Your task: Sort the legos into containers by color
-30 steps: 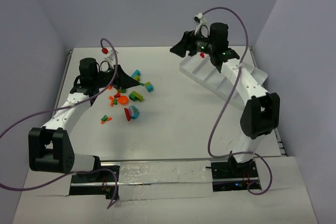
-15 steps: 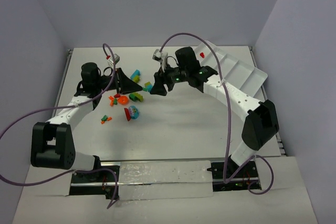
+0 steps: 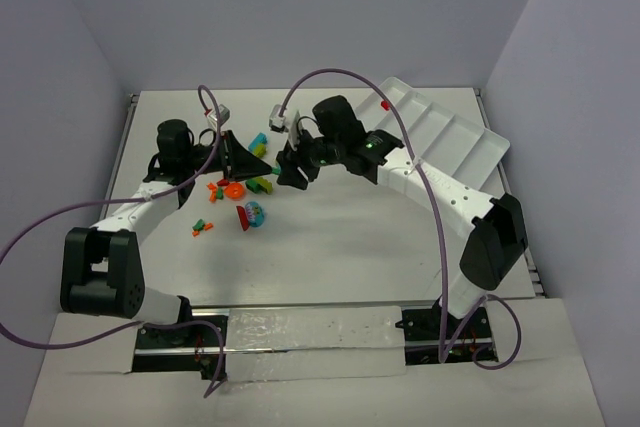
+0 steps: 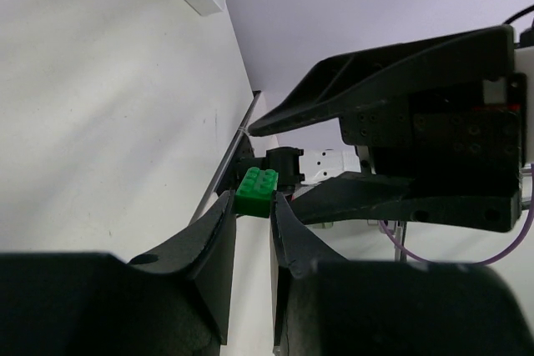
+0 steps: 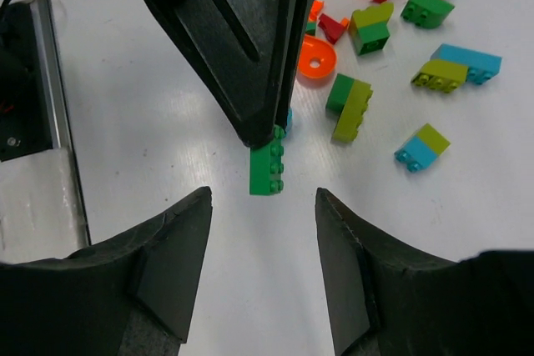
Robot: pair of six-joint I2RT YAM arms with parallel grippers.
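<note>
My left gripper is shut on a small green lego brick, held at its fingertips above the table. My right gripper faces it with jaws open. The green brick hangs just ahead of the gap between them, touching neither finger. In the top view the two grippers meet tip to tip, left gripper and right gripper. Several loose legos lie below them. The white tray of containers stands at the back right with a red brick in its far compartment.
Below the left gripper lie an orange ring piece, a green and yellow-green brick and a cyan and yellow-green brick. Purple cables arc over both arms. The table's left edge rail runs near the left arm.
The right arm has swung from over the tray leftward to the left gripper, and its jaws have narrowed somewhat. The left gripper has kept its hold on the green brick.
</note>
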